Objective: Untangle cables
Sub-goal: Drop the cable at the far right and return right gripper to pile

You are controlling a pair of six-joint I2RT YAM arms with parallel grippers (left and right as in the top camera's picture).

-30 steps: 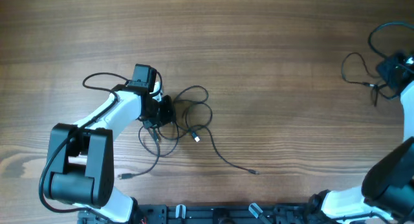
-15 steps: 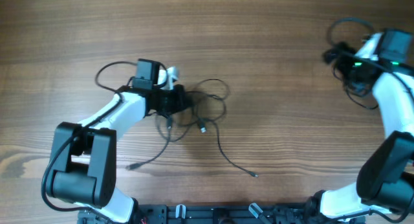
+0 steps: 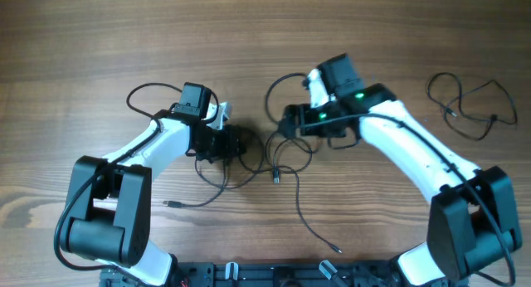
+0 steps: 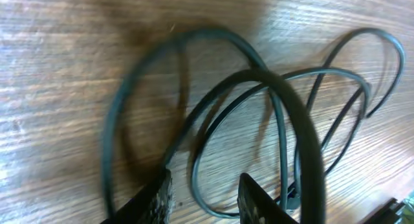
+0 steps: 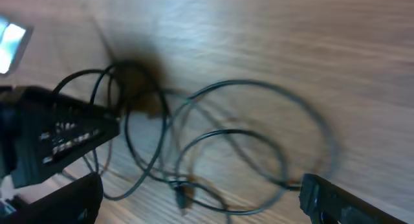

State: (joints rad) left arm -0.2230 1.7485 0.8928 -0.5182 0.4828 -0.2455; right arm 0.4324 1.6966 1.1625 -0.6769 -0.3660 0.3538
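One cord (image 3: 469, 104) lies by itself at three o'clock on the table (image 3: 373, 38) in the overhead view, loose and well apart from the rest, so I judge that part of the job done. The other cables (image 3: 257, 150) sit bunched at about the centre. Several loops cross there, and thin tails (image 3: 307, 225) trail toward six and seven o'clock. That knot looks like what is left. The left gripper (image 3: 226, 142) is at its nine o'clock edge and the right gripper (image 3: 290, 121) at its one o'clock edge. From up here neither claw's state can be read.

The left wrist view settles one of them. The left gripper (image 4: 204, 185) has its fingers (image 4: 158, 195) parted at six o'clock, with thin loops running across the gap and nothing pinched that I can see. A thicker, blurred strand (image 4: 304, 153) arcs from twelve down to five o'clock, close to the lens.

The right wrist view settles the other. The right gripper (image 5: 200, 188) is spread wide and released, low over the overlapping loops at centre. This view also shows the left gripper's dark body at nine o'clock, right against the bunch, and a small plug (image 5: 181, 198) at six o'clock.
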